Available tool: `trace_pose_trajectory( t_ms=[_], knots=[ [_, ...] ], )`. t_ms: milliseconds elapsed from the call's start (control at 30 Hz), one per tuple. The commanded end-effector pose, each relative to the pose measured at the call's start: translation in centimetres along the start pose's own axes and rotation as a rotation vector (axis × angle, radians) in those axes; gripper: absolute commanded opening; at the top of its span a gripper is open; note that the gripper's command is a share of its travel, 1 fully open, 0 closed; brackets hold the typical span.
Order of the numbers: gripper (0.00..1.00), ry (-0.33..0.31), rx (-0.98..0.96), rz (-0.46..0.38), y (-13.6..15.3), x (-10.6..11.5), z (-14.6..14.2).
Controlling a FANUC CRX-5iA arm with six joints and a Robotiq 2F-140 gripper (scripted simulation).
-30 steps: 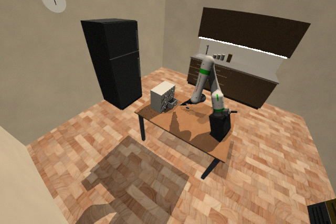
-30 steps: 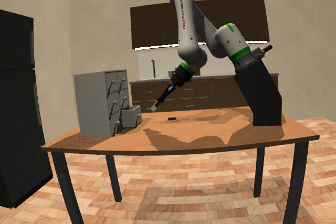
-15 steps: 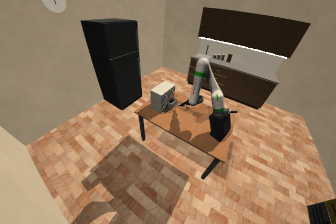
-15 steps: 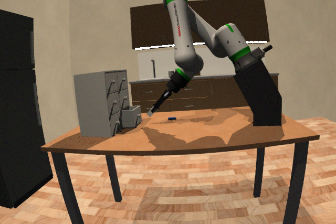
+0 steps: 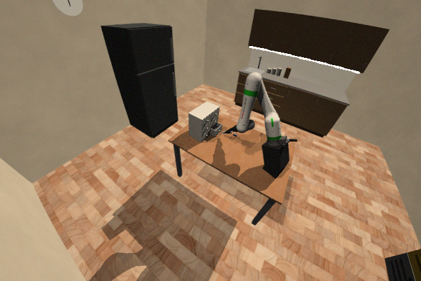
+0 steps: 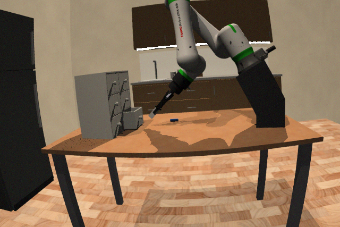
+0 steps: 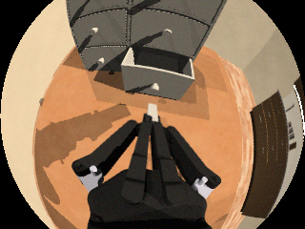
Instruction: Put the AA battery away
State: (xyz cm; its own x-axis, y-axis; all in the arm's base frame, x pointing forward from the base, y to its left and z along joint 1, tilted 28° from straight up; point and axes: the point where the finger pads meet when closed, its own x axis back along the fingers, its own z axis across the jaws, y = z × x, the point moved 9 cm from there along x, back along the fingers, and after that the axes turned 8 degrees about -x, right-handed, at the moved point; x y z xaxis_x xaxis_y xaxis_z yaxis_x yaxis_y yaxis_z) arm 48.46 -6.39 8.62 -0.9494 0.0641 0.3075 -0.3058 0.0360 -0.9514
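Observation:
The grey chest [image 5: 196, 127] [image 6: 93, 106] [image 7: 162, 14] stands upright on the table [image 5: 251, 155] [image 6: 205, 139]. Its bottom drawer on the right in the wrist view is pulled partly out; this open drawer [image 5: 215, 130] [image 6: 133, 118] [image 7: 154, 82] has a small knob on its front. The part of its inside that shows is dark, and no battery can be made out there. The other drawers look pushed in. The blue AA battery [image 5: 235, 135] [image 6: 173, 120] lies on the table, out from the open drawer. My gripper [image 5: 224, 132] [image 6: 151, 115] [image 7: 151, 110] is shut and empty, its tips just in front of the open drawer's knob.
A black fridge [image 5: 149, 77] [image 6: 19, 109] stands beyond the chest. Kitchen cabinets [image 5: 295, 104] [image 6: 170, 95] [image 7: 269, 153] stand behind the table. The arm's black pedestal [image 5: 275, 158] [image 6: 264, 100] stands at the other end of the table from the chest.

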Motion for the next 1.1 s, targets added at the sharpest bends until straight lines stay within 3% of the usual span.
trace_pose_trajectory(
  t_ms=[0,1067],
  knots=[
    [0.0,0.0,0.0,0.0,-0.01,0.0,0.0],
    [0.0,0.0,0.0,0.0,-0.86,-0.86,-0.12]
  ],
)
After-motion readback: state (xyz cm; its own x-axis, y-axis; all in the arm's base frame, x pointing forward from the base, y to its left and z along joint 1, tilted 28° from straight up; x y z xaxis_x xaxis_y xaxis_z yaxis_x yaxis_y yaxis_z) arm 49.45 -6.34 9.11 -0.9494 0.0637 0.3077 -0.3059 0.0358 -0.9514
